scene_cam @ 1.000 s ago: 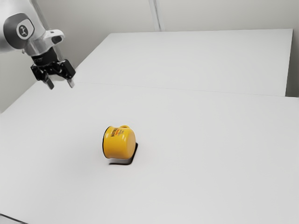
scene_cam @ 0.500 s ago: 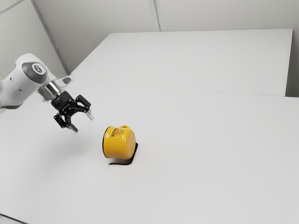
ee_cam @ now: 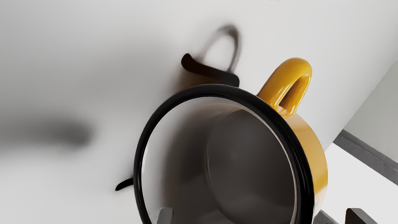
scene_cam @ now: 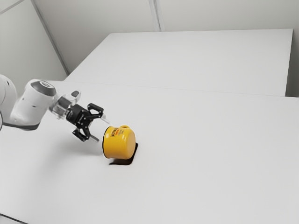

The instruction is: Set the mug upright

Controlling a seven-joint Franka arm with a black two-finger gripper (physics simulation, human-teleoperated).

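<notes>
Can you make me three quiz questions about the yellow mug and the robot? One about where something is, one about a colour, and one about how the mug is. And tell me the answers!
1. Where is the gripper?
A) Beyond the bottom of the mug
B) By the mug's mouth
C) High above the handle

2. What colour is the mug's rim?
A) Red
B) Blue
C) Black

3. How is the mug?
A) Lying on its side
B) Standing upright
C) Upside down on its rim

Answers:
1: B, the exterior view shows the fingertips near the rim end.
2: C, the wrist view shows a black ring around the mouth.
3: A, its mouth faces sideways, toward the gripper.
</notes>
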